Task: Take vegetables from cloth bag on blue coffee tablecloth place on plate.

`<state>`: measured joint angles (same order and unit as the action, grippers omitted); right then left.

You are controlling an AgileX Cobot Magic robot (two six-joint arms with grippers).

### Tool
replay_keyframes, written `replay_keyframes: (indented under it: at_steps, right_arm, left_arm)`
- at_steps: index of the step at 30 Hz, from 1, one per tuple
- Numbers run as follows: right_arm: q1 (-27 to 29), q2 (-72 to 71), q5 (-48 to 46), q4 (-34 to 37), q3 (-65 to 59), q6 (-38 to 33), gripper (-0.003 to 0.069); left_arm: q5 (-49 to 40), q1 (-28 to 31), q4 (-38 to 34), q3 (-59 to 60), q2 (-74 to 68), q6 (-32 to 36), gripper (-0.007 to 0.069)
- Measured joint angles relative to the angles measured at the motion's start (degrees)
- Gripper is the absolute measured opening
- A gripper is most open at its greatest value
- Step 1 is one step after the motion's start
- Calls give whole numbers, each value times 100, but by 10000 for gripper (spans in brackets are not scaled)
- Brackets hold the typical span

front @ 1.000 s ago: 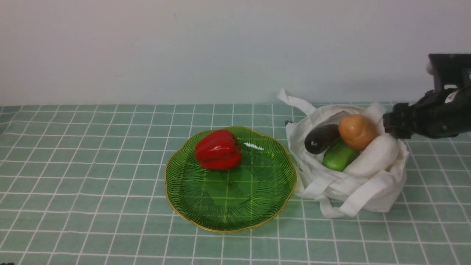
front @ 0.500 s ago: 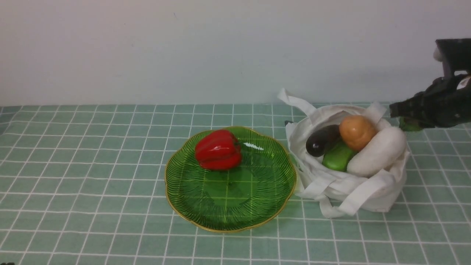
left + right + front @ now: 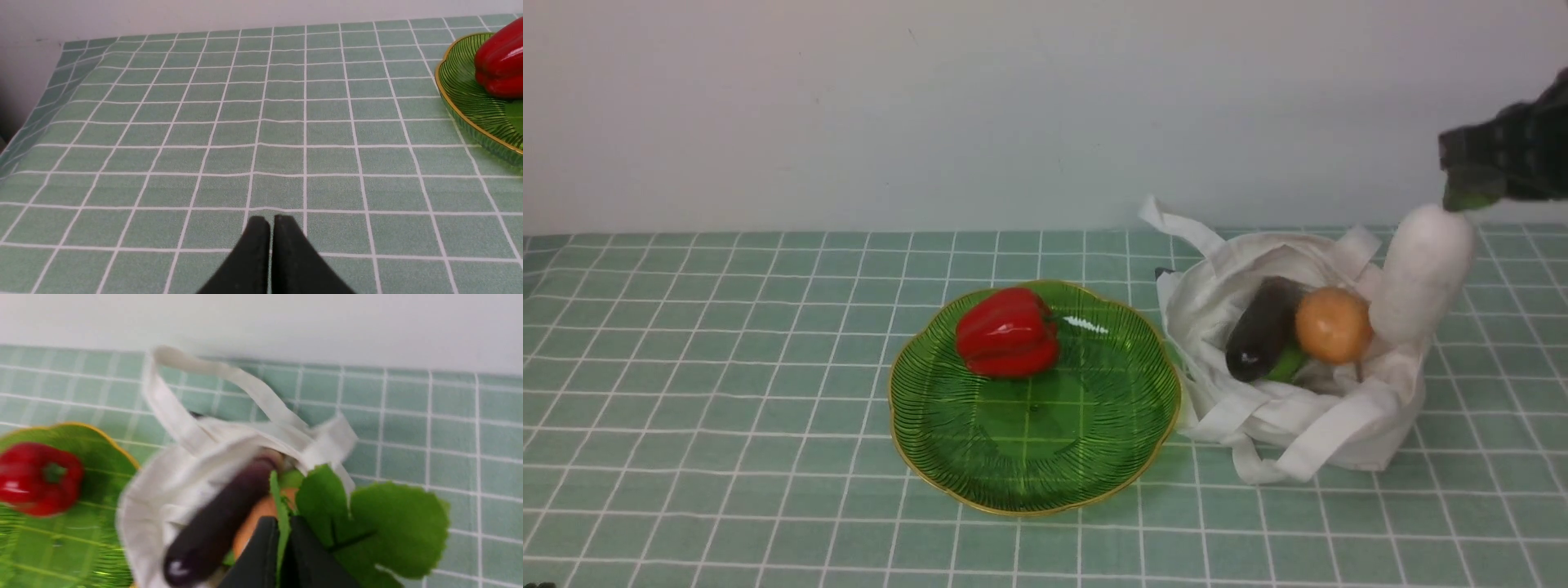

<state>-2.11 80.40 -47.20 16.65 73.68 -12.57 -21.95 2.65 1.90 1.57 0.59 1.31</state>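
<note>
My right gripper (image 3: 1462, 196) is shut on the green leaves (image 3: 392, 531) of the white radish (image 3: 1421, 273) and holds it hanging upright above the right side of the white cloth bag (image 3: 1258, 416). In the bag lie the dark purple eggplant (image 3: 1258, 327), the orange-brown potato (image 3: 1333, 325) and a sliver of the green cucumber (image 3: 1286, 365). The green glass plate (image 3: 1029, 457) sits left of the bag with a red bell pepper (image 3: 1006, 332) on it. My left gripper (image 3: 271, 222) is shut and empty over the tablecloth (image 3: 204, 122), left of the plate (image 3: 470, 106).
A pale wall runs behind the table. The bag's strap handles (image 3: 1176, 224) stick out at its back left and spill over its front. The tablecloth drops off at the table's left edge (image 3: 24, 122).
My right gripper has risen and drawn the radish up out of the bag by its leaves. The eggplant and potato have slid lower in the bag, covering most of the cucumber.
</note>
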Motion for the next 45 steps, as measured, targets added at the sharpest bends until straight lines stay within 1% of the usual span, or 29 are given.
replay_keyframes:
  at_steps: [1, 3, 6, 8, 9, 10, 11, 12, 16, 20, 23, 25, 27, 28, 29, 31, 33, 34, 35, 36, 37, 38, 43, 44, 45]
  right_arm:
    - [-32, -18, -244, 195, 237, -122, -10]
    - [-105, -29, -408, 394, 388, -232, -10]
    - [-498, -34, -548, 799, 526, -487, -10]
    - [-941, 15, -547, 1009, 526, -622, -10]
    - [-1075, 44, -531, 1054, 526, -639, -10]
    - [-1394, 145, -436, 1122, 526, -674, -10]
    - [-1441, 163, -417, 1128, 526, -679, -10]
    - [-1793, 338, -234, 1170, 530, -695, -10]
    - [-2435, 888, 288, 1216, 530, -715, -10]
    - [-2805, 1522, 814, 1221, 530, -715, -10]
    - [-2918, 1898, 1139, 1221, 530, -715, -3]
    - [-2961, 2235, 1468, 1257, 530, -715, 32]
    - [-2970, 2454, 1666, 1313, 530, -715, 93]
    - [-2970, 2554, 1720, 1336, 530, -715, 153]
    - [-2970, 2600, 1740, 1345, 530, -715, 183]
    - [-2970, 2658, 1767, 1345, 530, -729, 295]
    - [-2970, 2664, 1781, 1345, 530, -765, 391]
    - [-2970, 2664, 1780, 1345, 530, -780, 414]
    - [-2970, 2636, 1799, 1306, 532, -803, 526]
    - [-2970, 2583, 1770, 1228, 532, -822, 594]
    - [-2970, 2538, 1744, 1185, 532, -828, 617]
    - [-2970, 2441, 1666, 1083, 532, -833, 656]
    - [-2970, 2000, 1154, 627, 600, -840, 687]
    - [-2970, 1857, 928, 471, 664, -811, 687]
    - [-2970, 1583, 426, 177, 848, -673, 668]
  left_arm:
    - [0, 0, 0, 0, 0, 0, -8]
    - [0, 0, 0, 0, 0, 0, -8]
    - [0, 0, 0, 0, 0, 0, -8]
    - [0, 0, 0, 0, 0, 0, -8]
    - [0, 0, 0, 0, 0, 0, -8]
    - [0, 0, 0, 0, 0, 0, -8]
    - [0, 0, 0, 0, 0, 0, -8]
    - [0, 0, 0, 0, 0, 0, -8]
    - [0, 0, 0, 0, 0, 0, -8]
    - [0, 0, 0, 0, 0, 0, -8]
    - [0, 0, 0, 0, 0, 0, -8]
    - [0, 0, 0, 0, 0, 0, -8]
    - [0, 0, 0, 0, 0, 0, -8]
    - [0, 0, 0, 0, 0, 0, -8]
    - [0, 0, 0, 0, 0, 0, -8]
    - [0, 0, 0, 0, 0, 0, -8]
    - [0, 0, 0, 0, 0, 0, -8]
    - [0, 0, 0, 0, 0, 0, -8]
    - [0, 0, 0, 0, 0, 0, -8]
    - [0, 0, 0, 0, 0, 0, -8]
    - [0, 0, 0, 0, 0, 0, -8]
    - [0, 0, 0, 0, 0, 0, -8]
    - [0, 0, 0, 0, 0, 0, -8]
    - [0, 0, 0, 0, 0, 0, -8]
    - [0, 0, 0, 0, 0, 0, -8]
